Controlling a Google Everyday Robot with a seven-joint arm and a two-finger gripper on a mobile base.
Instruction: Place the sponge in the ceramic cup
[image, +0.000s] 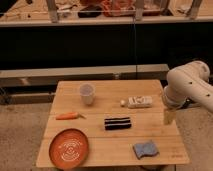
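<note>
The blue-grey sponge (145, 149) lies flat near the front right corner of the wooden table (107, 87). The white ceramic cup (87, 93) stands upright at the back of the table, left of centre, and looks empty. My gripper (169, 116) hangs from the white arm (187, 87) over the table's right edge. It is above and behind the sponge and far to the right of the cup. The gripper is open and holds nothing.
A black ridged block (117, 123) lies mid-table between the sponge and the cup. A white oblong object (138, 102) rests at the back right and a carrot (67, 116) at the left. An orange plate (69, 148) fills the front left corner. A dark counter runs behind the table.
</note>
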